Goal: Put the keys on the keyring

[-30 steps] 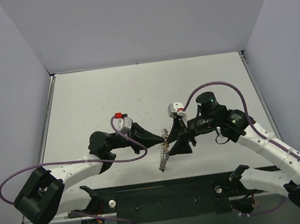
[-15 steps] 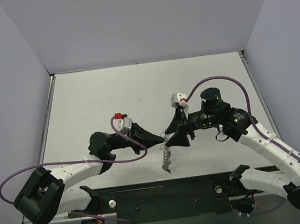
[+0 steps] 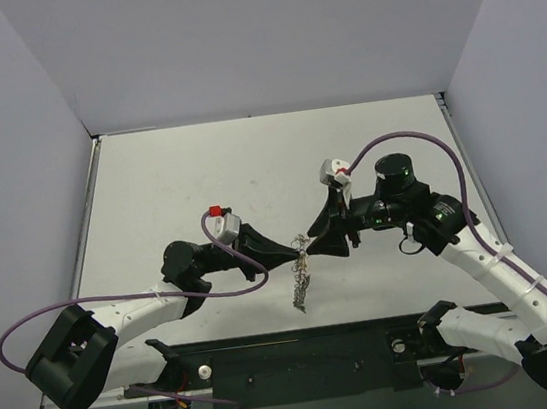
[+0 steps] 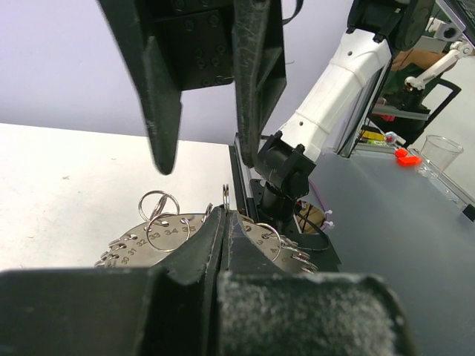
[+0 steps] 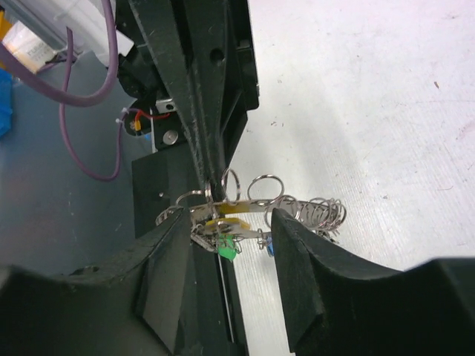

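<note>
- Nearest me, the keyring (image 3: 300, 284) is hanging at a tilt over the near middle of the table, its lower end pointing toward the near edge.
- In the left wrist view the keyring (image 4: 174, 237) is showing as a flat silvery plate stamped with small numbers, with thin wire loops standing up around its rim.
- The left gripper (image 3: 297, 255) is reaching in from the left and is clamped fully closed on the keyring's upper edge. Its own camera is showing the two jaws of the left gripper (image 4: 224, 222) pressed together with the plate nipped between them.
- In the right wrist view, three bright key heads are bunching under the keyring (image 5: 260, 208): the yellow key (image 5: 226, 222) tight against the plate, the green key (image 5: 227, 252) dangling just below it, and the blue key (image 5: 269, 247) just to its right. I cannot tell whether each one is threaded onto a loop.
- Slightly farther off, the right gripper (image 3: 311, 242) is coming in from the right to meet the left one tip to tip. The jaws of the right gripper (image 5: 231, 256) are standing about half apart, one on each side of the ring and keys. I cannot tell whether either jaw is touching them.
- Beyond both tools, the white table (image 3: 198, 164) is stretching away to the far wall.
</note>
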`<state>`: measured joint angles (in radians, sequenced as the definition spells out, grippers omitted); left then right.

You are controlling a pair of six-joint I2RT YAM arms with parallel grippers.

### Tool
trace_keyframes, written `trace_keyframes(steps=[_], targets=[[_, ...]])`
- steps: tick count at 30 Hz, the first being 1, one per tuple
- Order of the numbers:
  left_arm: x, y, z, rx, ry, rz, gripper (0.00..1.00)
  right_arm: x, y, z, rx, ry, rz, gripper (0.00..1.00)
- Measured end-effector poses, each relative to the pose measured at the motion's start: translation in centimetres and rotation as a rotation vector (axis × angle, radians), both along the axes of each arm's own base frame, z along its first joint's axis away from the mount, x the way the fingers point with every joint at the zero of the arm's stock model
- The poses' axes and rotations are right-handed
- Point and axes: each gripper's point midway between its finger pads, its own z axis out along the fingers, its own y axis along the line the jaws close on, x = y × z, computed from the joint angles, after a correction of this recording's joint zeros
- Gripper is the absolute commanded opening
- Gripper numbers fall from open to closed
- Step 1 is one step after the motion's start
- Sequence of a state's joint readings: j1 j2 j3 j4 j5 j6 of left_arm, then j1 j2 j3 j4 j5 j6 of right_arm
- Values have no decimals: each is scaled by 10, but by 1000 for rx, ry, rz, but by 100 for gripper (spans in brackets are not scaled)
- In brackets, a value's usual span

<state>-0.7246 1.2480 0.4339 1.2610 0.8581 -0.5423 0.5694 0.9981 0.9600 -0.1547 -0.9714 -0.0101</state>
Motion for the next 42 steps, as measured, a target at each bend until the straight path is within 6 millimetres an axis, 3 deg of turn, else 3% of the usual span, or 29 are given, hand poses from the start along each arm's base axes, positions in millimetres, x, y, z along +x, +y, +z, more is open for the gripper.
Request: trace_keyframes(steps=[5,12,42], targets=[[4,0,1,-6,13,20,0,-13,-8,-1,-34,-54,59,31],[7,1,2,-9,36,33,0,-22,-8,-4,-43,-73,107,31],[11,3,-2,-6,72,49,0,-18,7,-17,-14,-7,83,29]])
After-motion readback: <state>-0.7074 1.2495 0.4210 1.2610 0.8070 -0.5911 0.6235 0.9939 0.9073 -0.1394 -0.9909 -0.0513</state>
